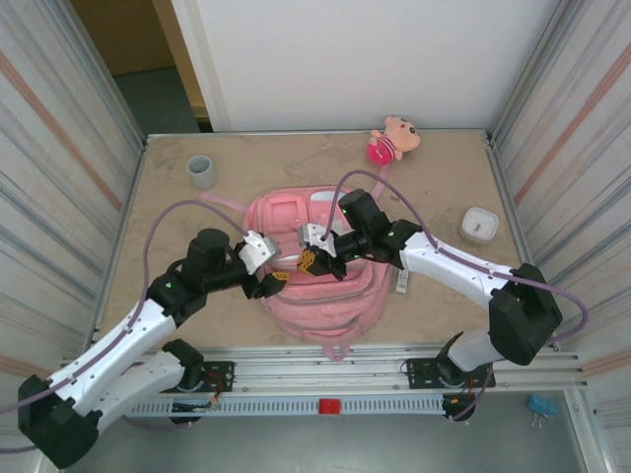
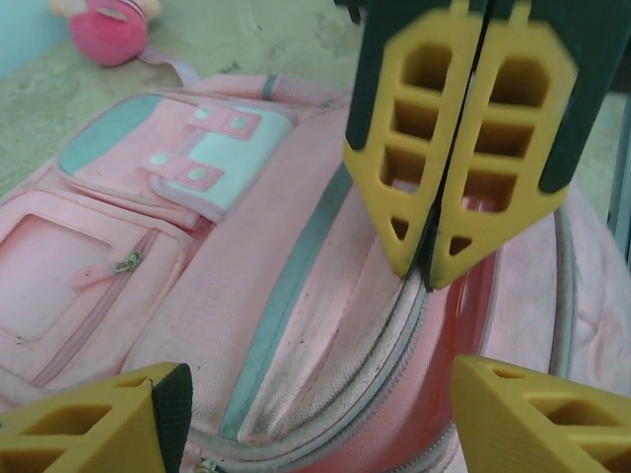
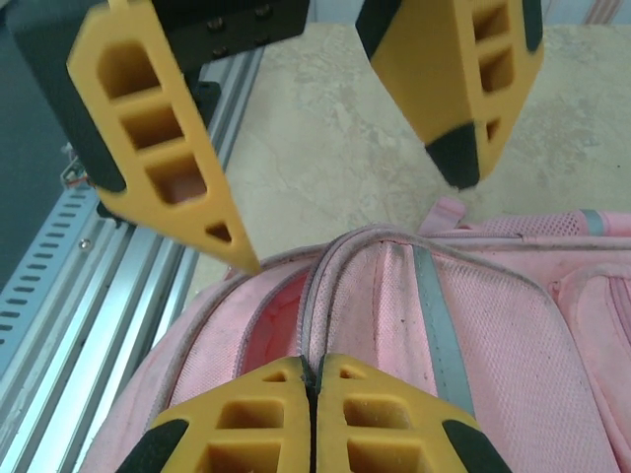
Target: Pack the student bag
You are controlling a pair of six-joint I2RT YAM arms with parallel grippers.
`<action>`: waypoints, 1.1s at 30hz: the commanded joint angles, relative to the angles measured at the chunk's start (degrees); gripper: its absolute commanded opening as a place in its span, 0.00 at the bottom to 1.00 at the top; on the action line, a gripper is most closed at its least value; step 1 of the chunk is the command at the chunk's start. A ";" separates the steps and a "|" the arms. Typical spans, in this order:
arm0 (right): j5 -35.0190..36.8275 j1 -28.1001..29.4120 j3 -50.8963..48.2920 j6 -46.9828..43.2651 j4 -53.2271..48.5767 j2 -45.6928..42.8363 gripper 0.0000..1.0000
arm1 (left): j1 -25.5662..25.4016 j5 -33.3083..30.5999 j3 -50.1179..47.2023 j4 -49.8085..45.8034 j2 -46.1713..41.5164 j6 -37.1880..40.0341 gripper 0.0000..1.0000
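Two grippers meet over the student bag (image 1: pixel 320 301), which lies flat at the centre of the overhead frame. The right gripper (image 3: pixel 311 379) is pinched shut on the bag's zipper edge (image 3: pixel 317 286), seemingly to lift the mouth open. The left gripper (image 2: pixel 317 384) hangs spread wide and empty just beside it, likely ready to help. The dark gap's contents are hard to make out, and the pads cover the exact pinch point.
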 commanded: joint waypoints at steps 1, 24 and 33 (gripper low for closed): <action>-4.42 -0.20 2.45 0.82 0.76 -1.95 0.03 | -0.89 0.68 1.16 1.27 2.15 6.25 0.67; 0.43 -14.55 -16.74 9.42 7.91 -17.62 0.50 | -2.09 -3.13 0.90 10.75 4.88 2.19 0.14; -0.70 -16.25 -15.05 11.39 9.85 -14.95 0.04 | -2.17 -0.76 2.12 8.59 4.92 4.46 0.24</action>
